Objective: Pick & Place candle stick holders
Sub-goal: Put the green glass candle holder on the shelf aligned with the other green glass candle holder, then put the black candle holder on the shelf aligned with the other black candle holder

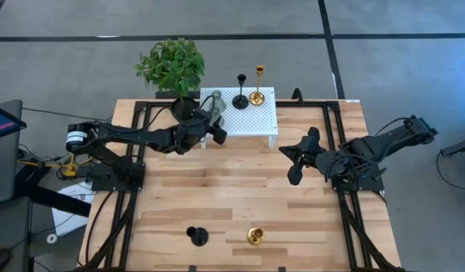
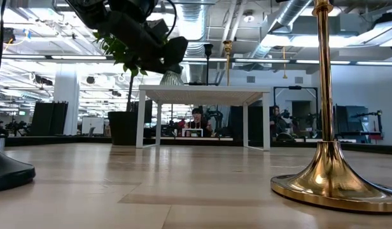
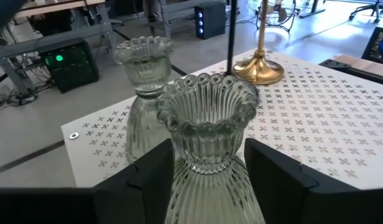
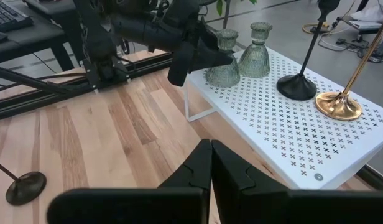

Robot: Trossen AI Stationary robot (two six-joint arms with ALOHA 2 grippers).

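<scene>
**Four holders at the white shelf, two still on the table**

The white shelf (image 1: 251, 121) sits at the far edge of the wooden table (image 1: 240, 189), next to the plant pot (image 1: 172, 68). It looks like the holders are meant to go up on this shelf.

Three holders already stand on the shelf by themselves. One grey-green holder (image 4: 255, 51) is near the plant end. A black holder (image 1: 241, 92) is in the middle. A gold holder (image 1: 257, 87) stands just beside the black one, on the side away from the plant.

The left gripper (image 3: 207, 180) is at the plant end of the shelf. Its two fingers (image 3: 145, 180) are squeezed on the sides of the other grey-green holder (image 3: 207, 134). This one sits just beside the first grey-green one. I cannot tell if its bottom is touching the shelf yet or is a little above it. So this one is almost done, but the gripper has not let go.

Two holders are left. A black holder (image 1: 196, 236) and a gold holder (image 1: 254, 236) stand near each other at the front of the table, well apart from the shelf.

The right gripper (image 4: 210, 165) waits over the table, off the shelf's far end from the plant. Its fingers are pressed together and hold nothing.

I think a bit more than half of the job is done.
</scene>
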